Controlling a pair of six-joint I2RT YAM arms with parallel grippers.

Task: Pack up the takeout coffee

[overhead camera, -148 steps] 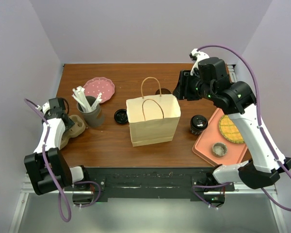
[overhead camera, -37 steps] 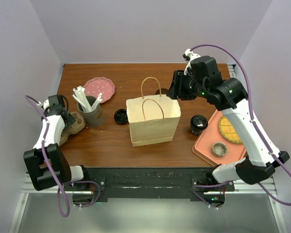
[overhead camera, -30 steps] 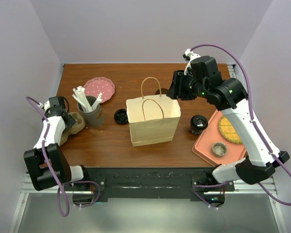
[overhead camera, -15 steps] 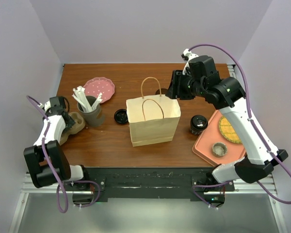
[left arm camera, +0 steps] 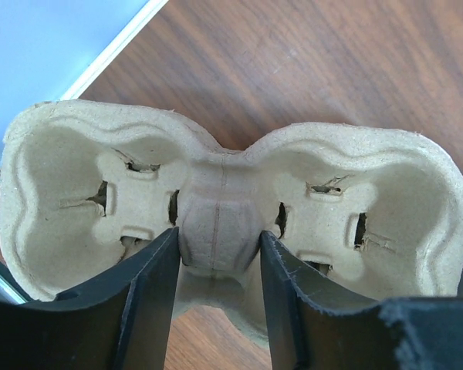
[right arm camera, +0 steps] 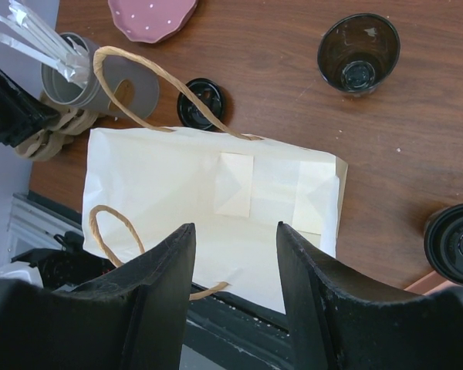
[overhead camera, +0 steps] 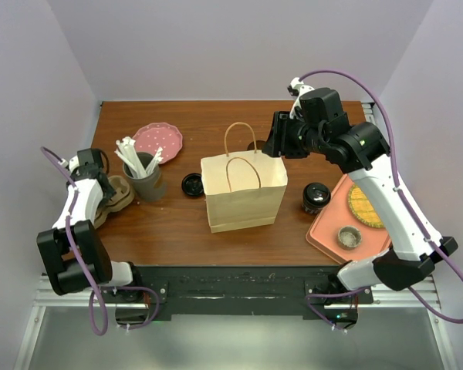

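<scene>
Top external view, counting down in size: one cream paper bag with twine handles, one orange tray, one pink scalloped plate, two stacked pulp two-well cup carriers, one grey cup of white utensils, one takeout coffee standing between bag and tray, one lidless dark cup, one loose black disc lid. My right gripper hangs half open and empty over the bag's mouth, while my left gripper pinches a carrier's centre ridge. I judge the coffee thin-walled, crushable and spill-prone, so I'd grip it gently around the body under the lid, upright.
</scene>
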